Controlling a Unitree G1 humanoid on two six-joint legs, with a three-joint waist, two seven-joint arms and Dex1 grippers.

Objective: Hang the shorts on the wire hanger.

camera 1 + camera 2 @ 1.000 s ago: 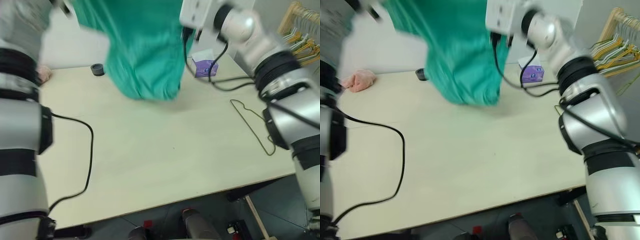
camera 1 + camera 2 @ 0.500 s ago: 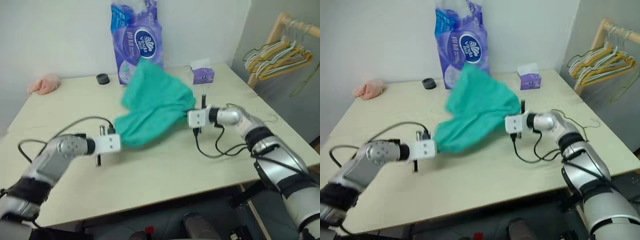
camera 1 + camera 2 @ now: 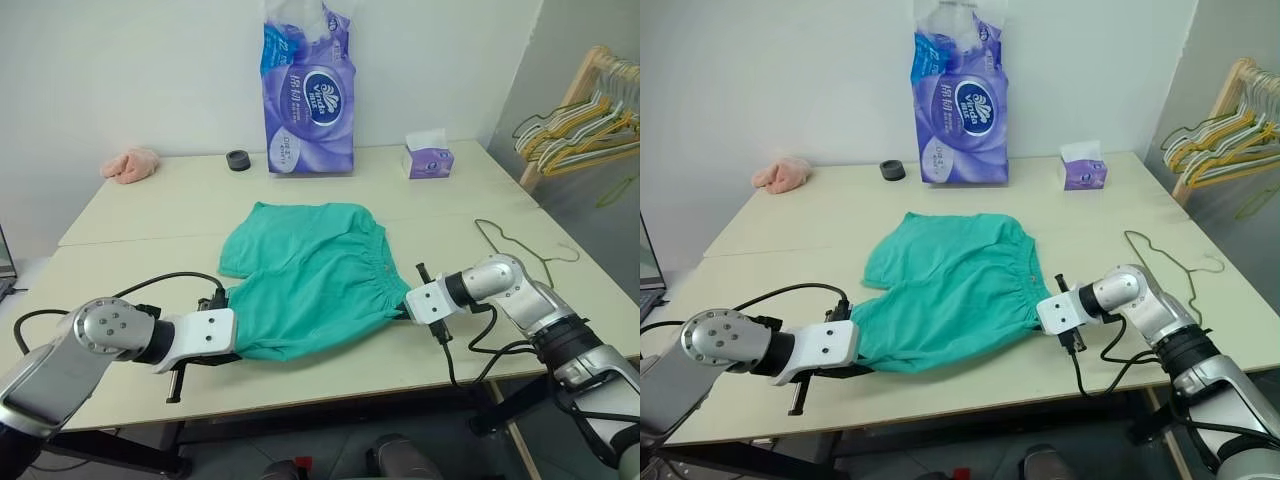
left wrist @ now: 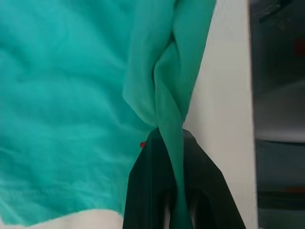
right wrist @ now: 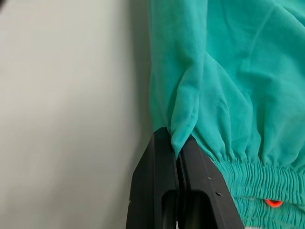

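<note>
Shorts [image 3: 310, 280] flat on table [image 3: 150, 210], pinched between left hand [image 4: 167, 143] and right hand [image 5: 177, 143]

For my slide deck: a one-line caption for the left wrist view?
Black fingers pinch a twisted fold of the teal-green soft fabric shorts over the pale table.

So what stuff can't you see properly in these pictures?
- The shorts: the underside is hidden, pressed against the table.
- The left gripper: in the left wrist view, fabric covers the gap between its fingers.
- The wire hanger: too thin to make out its full outline in the eye views.
- The hangers on the wooden rack: cut off by the picture's edge.
- The tissue pack: its small print is unreadable.
</note>
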